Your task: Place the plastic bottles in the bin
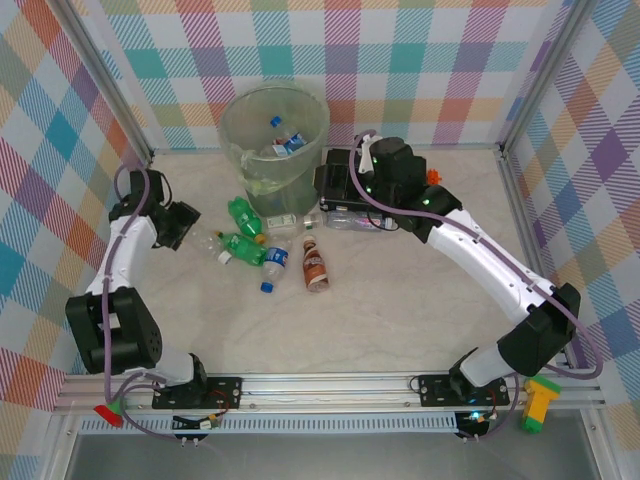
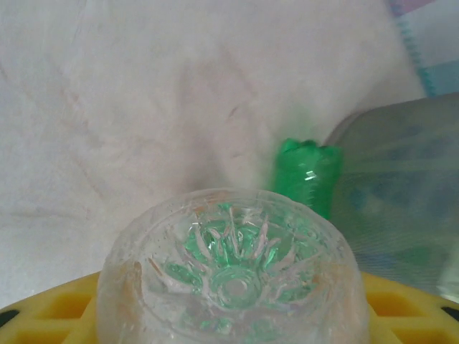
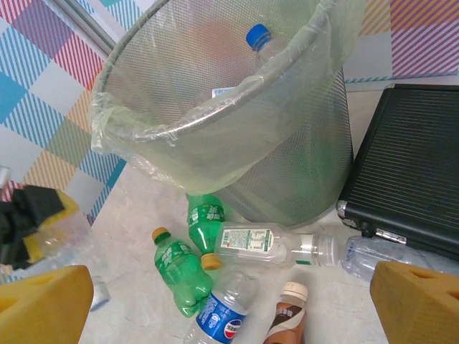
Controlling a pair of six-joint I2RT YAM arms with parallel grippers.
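My left gripper (image 1: pixel 193 230) is shut on a clear bottle (image 2: pixel 233 276), whose ribbed base sits between the yellow pads (image 2: pixel 50 315). That bottle (image 1: pixel 212 244) hangs above the table's left. The bin (image 1: pixel 275 135), a lined mesh wastebasket, holds a blue-capped bottle (image 3: pixel 262 43). In front of it lie two green bottles (image 1: pixel 243 213) (image 1: pixel 244 249), a blue-labelled bottle (image 1: pixel 275 267), a brown bottle (image 1: pixel 316 266) and a clear bottle (image 1: pixel 350 219). My right gripper (image 3: pixel 229 304) hangs open above these, beside the bin.
A flat black case (image 3: pixel 409 165) lies right of the bin, under my right arm. Checked walls close the table on three sides. An orange piece (image 1: pixel 433 177) sits behind the right arm. Bare tabletop (image 1: pixel 400 320) spreads across the front.
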